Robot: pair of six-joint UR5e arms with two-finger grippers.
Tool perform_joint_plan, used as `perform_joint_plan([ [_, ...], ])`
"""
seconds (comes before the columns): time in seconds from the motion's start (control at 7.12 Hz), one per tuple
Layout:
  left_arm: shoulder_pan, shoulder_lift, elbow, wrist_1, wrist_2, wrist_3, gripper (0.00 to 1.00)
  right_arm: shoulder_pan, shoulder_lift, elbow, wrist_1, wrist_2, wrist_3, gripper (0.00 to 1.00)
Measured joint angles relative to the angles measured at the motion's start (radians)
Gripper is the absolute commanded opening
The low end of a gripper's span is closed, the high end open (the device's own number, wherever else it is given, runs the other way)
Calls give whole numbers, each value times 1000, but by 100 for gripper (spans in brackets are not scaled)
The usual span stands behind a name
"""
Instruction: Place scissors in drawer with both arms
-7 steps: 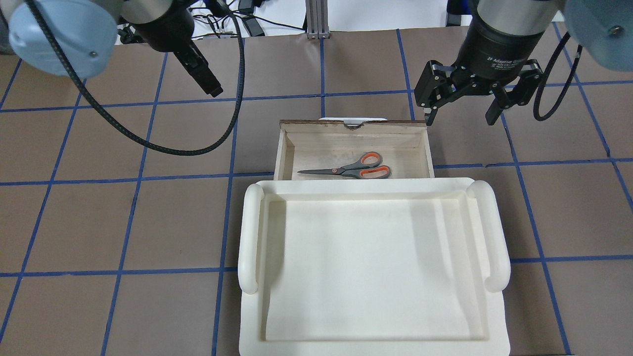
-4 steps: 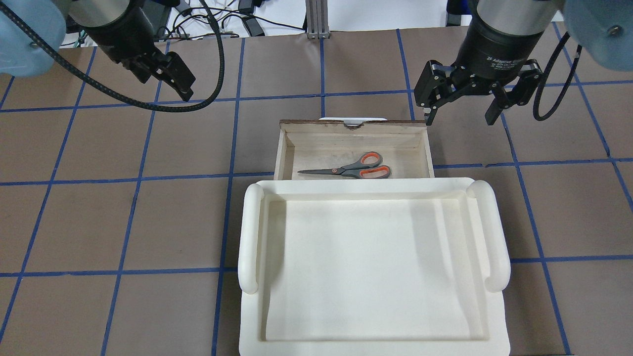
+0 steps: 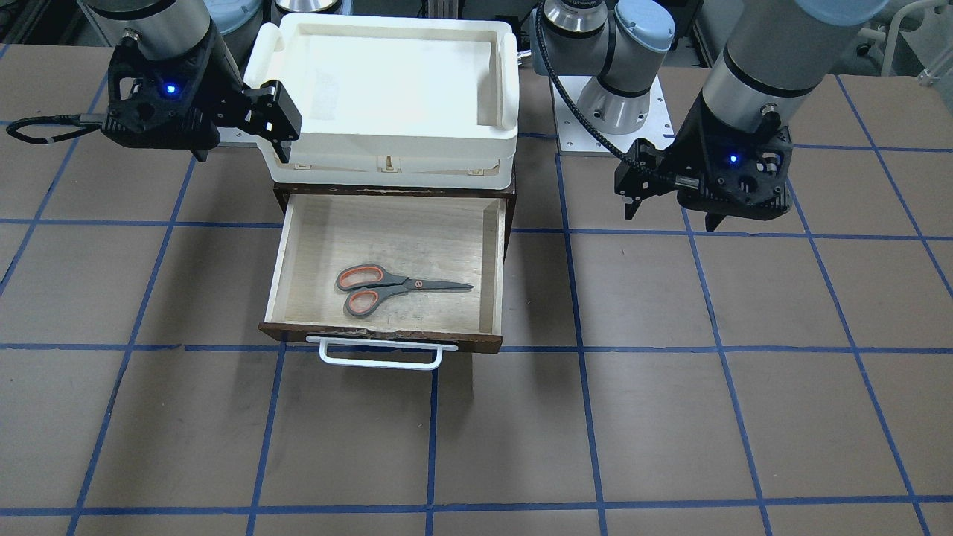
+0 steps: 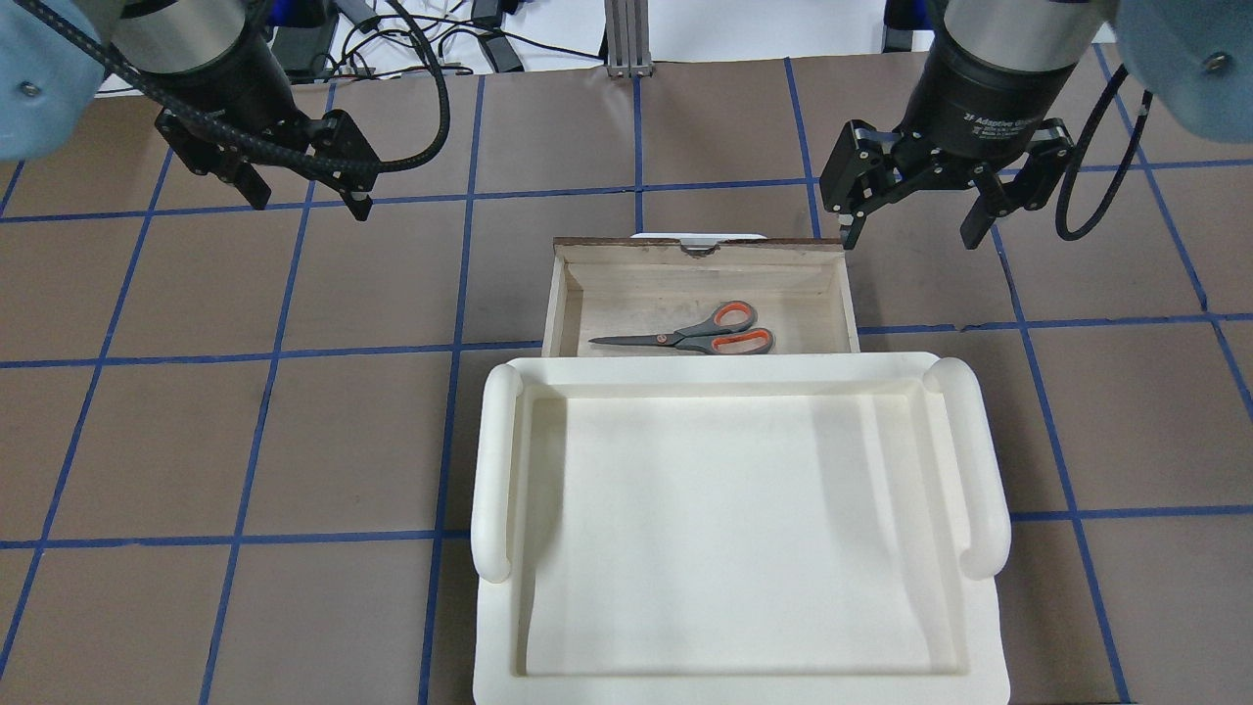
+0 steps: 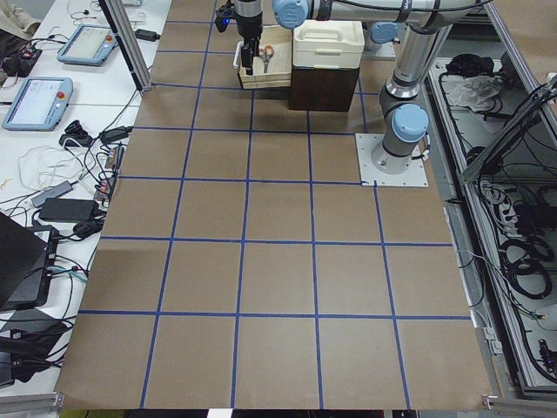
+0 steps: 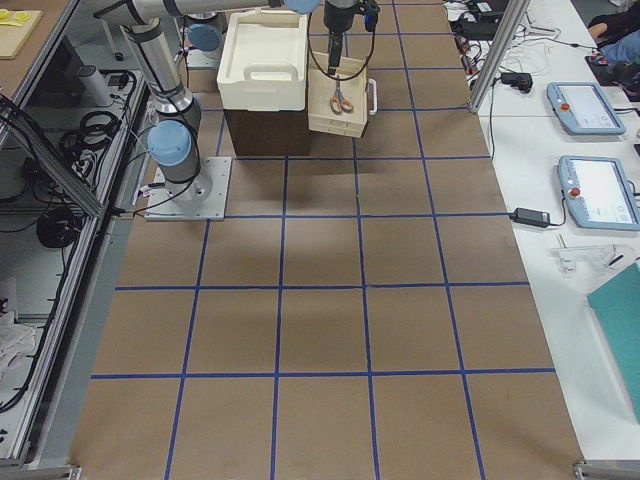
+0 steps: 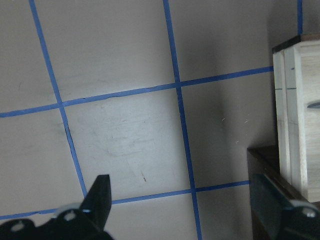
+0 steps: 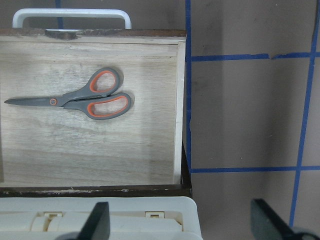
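Observation:
The scissors lie flat inside the open drawer, blades towards my left; they also show in the front view and the right wrist view. The drawer is pulled out from under the white tray, its white bar handle on the far side from me. My left gripper is open and empty, above the bare table to the drawer's left. My right gripper is open and empty, high above the drawer's right side.
A large white tray sits on top of the dark cabinet, over the back of the drawer. The brown table carries a blue tape grid. Cables and tablets lie beyond the table's far edge.
My left gripper has swung left, away from the drawer, and turned so both spread fingers now show. The right gripper, the scissors and the drawer have not moved.

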Motion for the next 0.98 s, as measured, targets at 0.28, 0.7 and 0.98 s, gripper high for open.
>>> perform_joint_plan([
  [0.28,0,1,0,-3,-1,-9,100,0,0,0,0,-1,0,100],
  [0.7,-4,2,0,-4,0,-16,100,0,0,0,0,-2,0,100],
  [0.98,0,3,0,-10,5,-29,100,0,0,0,1,-4,0,100],
])
